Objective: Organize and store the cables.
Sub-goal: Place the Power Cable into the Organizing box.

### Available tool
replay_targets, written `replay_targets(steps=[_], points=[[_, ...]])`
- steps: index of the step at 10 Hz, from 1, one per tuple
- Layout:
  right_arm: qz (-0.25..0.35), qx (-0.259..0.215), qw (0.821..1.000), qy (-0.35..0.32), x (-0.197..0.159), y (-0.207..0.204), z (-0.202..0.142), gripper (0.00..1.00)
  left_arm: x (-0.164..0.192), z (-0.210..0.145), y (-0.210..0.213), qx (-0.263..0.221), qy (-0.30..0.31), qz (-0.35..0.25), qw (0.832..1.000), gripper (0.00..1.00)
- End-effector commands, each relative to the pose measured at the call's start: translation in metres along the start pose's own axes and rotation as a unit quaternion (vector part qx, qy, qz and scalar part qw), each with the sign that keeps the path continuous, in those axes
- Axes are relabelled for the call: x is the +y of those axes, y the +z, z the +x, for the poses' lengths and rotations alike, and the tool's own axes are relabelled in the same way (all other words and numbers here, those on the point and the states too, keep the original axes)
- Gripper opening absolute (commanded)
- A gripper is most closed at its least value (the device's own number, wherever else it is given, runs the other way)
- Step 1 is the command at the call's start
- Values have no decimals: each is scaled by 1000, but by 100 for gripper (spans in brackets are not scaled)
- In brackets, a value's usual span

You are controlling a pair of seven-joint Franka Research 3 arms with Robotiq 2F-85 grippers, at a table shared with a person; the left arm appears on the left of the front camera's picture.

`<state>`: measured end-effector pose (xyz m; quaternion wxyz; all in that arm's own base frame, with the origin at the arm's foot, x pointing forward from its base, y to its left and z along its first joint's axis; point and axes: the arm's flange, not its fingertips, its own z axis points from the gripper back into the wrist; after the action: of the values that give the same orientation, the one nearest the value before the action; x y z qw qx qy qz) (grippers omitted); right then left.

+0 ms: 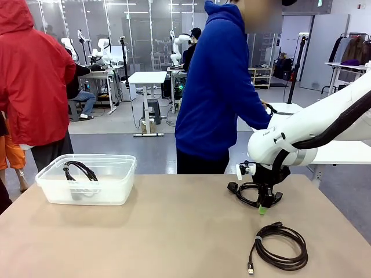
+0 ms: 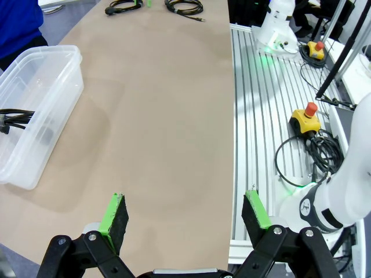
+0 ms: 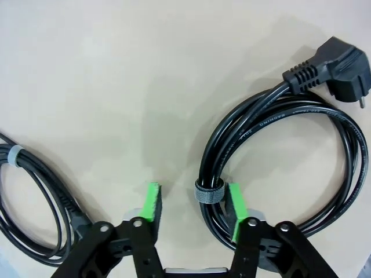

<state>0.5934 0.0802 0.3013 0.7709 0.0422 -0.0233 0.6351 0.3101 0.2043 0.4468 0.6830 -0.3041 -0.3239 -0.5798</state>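
Well, from the front I count three cables: a binned coil (image 1: 81, 169) in one clear bin (image 1: 87, 194) far left of my right gripper (image 1: 264, 205), a plugged coil (image 1: 243, 194) under it, and a thinner coil (image 1: 281, 246) nearer, all on the tan table (image 1: 174, 231), with a busy lab beyond. Left wrist: my left gripper (image 2: 184, 200) is spread wide and empty. Right wrist: the jaws are half-wide, astride the plugged coil's strap (image 3: 208, 193).

Bin (image 1: 55, 191) left, loose cables (image 1: 281, 246) right.

Blk cables (image 3: 258, 119), clear bin (image 1: 87, 194), tan table (image 1: 174, 231).
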Motion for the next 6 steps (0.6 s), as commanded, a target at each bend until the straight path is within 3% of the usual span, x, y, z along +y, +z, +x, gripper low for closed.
replay_targets(steps=[1, 2, 3, 6], points=[[-6, 14, 1000, -7, -1, -6, 6, 0, 0, 2, 0, -6, -1, 4, 1000, 100], [-9, 14, 1000, -4, 0, -5, 7, 4, 0, 2, 0, -6, -1, 4, 1000, 100], [-12, 11, 1000, -3, 2, -3, 8, 0, 0, 2, 0, -6, -1, 4, 1000, 100], [-11, 13, 1000, -1, 3, -1, 10, 0, 0, 2, 0, -6, -1, 4, 1000, 100]])
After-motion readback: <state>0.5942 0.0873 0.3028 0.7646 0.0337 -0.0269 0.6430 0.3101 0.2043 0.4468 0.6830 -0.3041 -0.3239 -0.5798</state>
